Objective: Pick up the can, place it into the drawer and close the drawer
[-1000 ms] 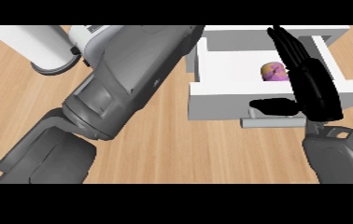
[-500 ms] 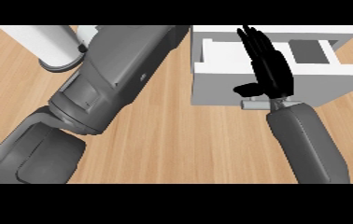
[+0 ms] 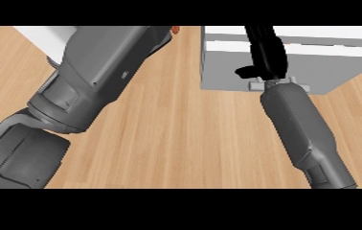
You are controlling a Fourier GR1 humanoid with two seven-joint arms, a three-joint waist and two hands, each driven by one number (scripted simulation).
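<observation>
A wooden counter seen steeply from above fills the lower part of the view. At the left, a thick grey left forearm rises from the bottom corner and slants up toward the top edge; its hand is out of view. At the right, a slimmer grey right forearm runs up from the lower right. Its black right hand lies against the front of a grey drawer, fingers straight and held together, pointing away up the view, thumb sticking out to the left. Just below the hand, the drawer's small handle shows. The drawer's white top rim shows beyond. The can cannot be seen. A white object sits at the far left.
</observation>
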